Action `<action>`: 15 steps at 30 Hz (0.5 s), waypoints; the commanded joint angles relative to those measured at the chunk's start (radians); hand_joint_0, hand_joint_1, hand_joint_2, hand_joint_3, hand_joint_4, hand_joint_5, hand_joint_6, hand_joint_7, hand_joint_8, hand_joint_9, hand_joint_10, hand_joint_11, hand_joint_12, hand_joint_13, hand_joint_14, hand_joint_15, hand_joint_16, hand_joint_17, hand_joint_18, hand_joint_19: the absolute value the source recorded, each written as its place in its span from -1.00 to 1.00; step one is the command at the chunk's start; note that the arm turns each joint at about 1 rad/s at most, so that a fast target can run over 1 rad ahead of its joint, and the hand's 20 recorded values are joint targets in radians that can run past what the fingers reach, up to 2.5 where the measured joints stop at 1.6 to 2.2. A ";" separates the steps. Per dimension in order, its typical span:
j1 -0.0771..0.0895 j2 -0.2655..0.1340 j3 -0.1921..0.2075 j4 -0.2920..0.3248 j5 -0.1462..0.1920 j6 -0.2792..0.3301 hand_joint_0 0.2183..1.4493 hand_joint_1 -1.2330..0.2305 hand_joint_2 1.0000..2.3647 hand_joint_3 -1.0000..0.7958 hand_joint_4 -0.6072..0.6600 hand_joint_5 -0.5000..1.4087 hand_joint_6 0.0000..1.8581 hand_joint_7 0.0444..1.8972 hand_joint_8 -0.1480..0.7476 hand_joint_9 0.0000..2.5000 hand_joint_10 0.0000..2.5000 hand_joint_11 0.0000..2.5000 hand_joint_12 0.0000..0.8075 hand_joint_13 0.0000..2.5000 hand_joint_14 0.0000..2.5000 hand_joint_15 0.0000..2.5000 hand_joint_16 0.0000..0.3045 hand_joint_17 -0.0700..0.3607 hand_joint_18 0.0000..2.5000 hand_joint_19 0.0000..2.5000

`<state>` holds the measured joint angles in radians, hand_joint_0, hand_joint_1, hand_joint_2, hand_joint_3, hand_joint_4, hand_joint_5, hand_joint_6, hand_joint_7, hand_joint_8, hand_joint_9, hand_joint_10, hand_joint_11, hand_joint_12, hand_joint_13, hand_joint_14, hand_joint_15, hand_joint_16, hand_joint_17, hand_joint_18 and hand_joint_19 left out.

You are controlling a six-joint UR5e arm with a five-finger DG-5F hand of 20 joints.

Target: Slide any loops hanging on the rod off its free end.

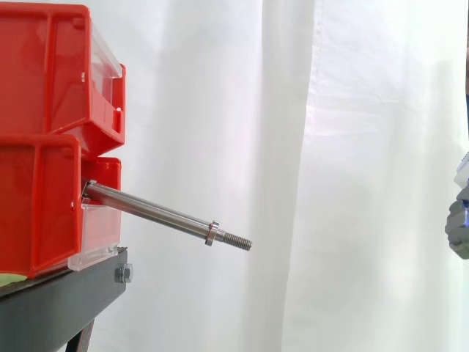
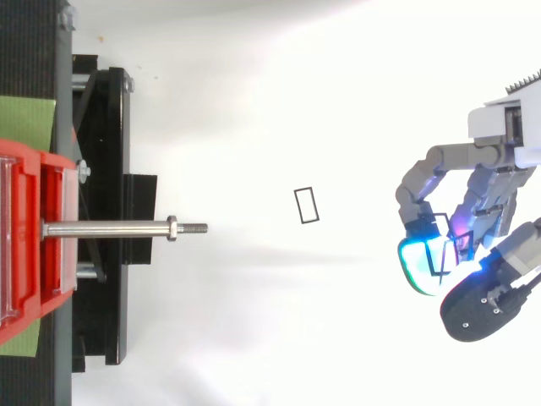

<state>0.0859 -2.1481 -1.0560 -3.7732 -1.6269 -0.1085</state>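
Observation:
A bare steel rod (image 1: 157,213) sticks out of the lower red bin (image 1: 40,209), sloping down to its threaded free end (image 1: 238,240). In the top view nothing hangs on the rod (image 2: 110,227). A thin black rectangular loop (image 2: 307,205) shows against the white ground between the rod's tip and my hand; I cannot tell whether it lies there or is in the air. My hand (image 2: 486,199) is far to the right of the rod, its fingers curled, with the glowing fingertips (image 2: 420,258) pinching a second thin black loop (image 2: 431,254). The side view shows the hand (image 1: 459,224) at the right edge.
Two red bins, the upper one (image 1: 51,70) stacked on the lower, sit on a black stand (image 1: 66,301) at the left. A white curtain (image 1: 330,147) hangs behind. A wide open gap separates the rod's tip from the hand.

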 commanded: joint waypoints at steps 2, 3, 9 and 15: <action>0.000 0.000 0.022 -0.027 0.002 0.006 -0.29 -0.30 -0.98 -0.29 0.03 -0.69 0.00 0.25 0.06 -0.14 -0.98 -0.56 -0.22 -0.24 -0.99 -0.86 -0.70 -0.19 -0.23 -0.70; 0.000 0.000 0.044 -0.053 0.004 0.004 -0.29 -0.28 -0.98 -0.31 0.03 -0.69 0.00 0.24 0.06 -0.10 -0.98 -0.50 -0.22 -0.24 -0.99 -0.86 -0.70 -0.19 -0.23 -0.71; 0.003 0.000 0.091 -0.137 0.006 0.004 -0.29 -0.21 -0.99 -0.37 0.04 -0.70 0.00 0.20 0.02 -0.05 -0.98 -0.20 -0.19 -0.24 -0.99 -0.84 -0.69 -0.19 -0.23 -0.72; 0.003 0.000 0.096 -0.149 0.012 0.004 -0.29 -0.21 -0.99 -0.37 0.05 -0.70 0.01 0.17 0.01 -0.04 -0.99 0.09 -0.19 -0.23 -0.99 -0.78 -0.69 -0.19 -0.24 -0.72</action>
<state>0.0889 -2.1477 -0.9642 -3.9173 -1.6177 -0.1045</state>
